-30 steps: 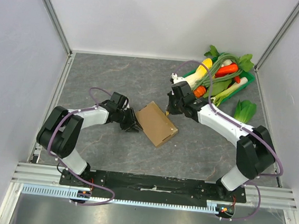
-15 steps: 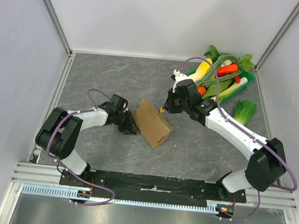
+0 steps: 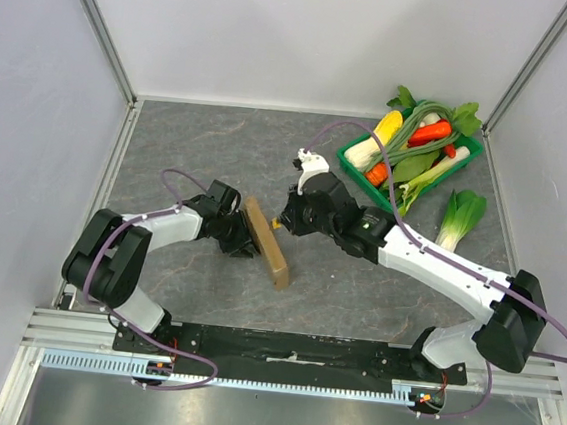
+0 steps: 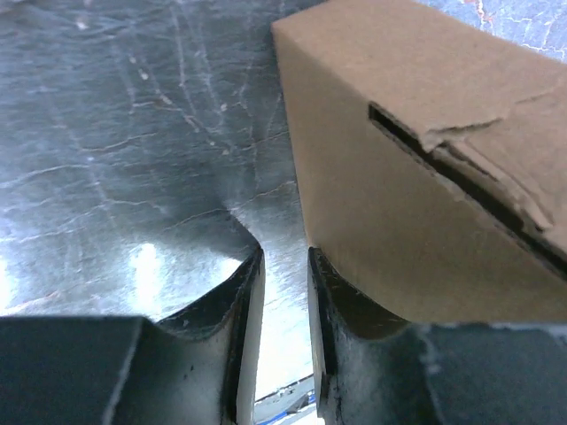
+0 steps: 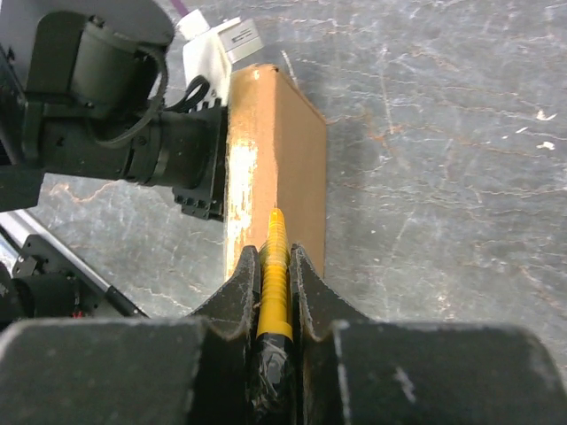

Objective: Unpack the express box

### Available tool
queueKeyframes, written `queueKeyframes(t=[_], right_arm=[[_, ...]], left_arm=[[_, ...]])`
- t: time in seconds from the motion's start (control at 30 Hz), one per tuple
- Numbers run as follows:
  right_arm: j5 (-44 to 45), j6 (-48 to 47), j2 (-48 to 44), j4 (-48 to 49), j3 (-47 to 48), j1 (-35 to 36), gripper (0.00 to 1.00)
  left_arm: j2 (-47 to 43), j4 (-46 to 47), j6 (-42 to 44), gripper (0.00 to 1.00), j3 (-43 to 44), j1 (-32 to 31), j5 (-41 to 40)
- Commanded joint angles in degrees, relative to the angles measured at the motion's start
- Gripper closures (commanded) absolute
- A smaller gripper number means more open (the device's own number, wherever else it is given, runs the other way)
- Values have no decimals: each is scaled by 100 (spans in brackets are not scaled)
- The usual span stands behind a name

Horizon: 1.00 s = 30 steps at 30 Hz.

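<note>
express box [image 3: 266, 242] now upended, left fingers [image 4: 232, 341] beside, right fingers [image 5: 237, 297] clamping yellow tool [image 5: 275, 266]

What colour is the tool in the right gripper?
The tool is yellow, clearest in the right wrist view.

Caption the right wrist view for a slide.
Right gripper, shut on a yellow tool, holds its tip against the edge of the express box standing on its side.
</note>
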Motion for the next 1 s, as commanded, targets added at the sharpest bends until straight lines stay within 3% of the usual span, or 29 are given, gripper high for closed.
queueKeyframes(t=[0.0,0.3,0.6,0.73,0.87,0.97], right_arm=[[404,230,121,-440,131,198,100],[862,37,25,-607,562,224,100],[633,-86,183,-581,607,251,100],[870,-86,-45,-607,536,295,100],[906,-445,-493,-432,344,488,100],[749,-946,-1002,-168,72,760,100]], left_arm=[[-243,-521,19,67,-113,8,-803],[-999,-1241,212,68,36,8,-1330],[-1886,-1787,564,66,483,8,-1621],[-2264,-2094,915,59,993,17,-1894],[-2546,-2332,1800,51,1643,26,-2166],[-2363,-2323,2373,44,2555,26,-2053]])
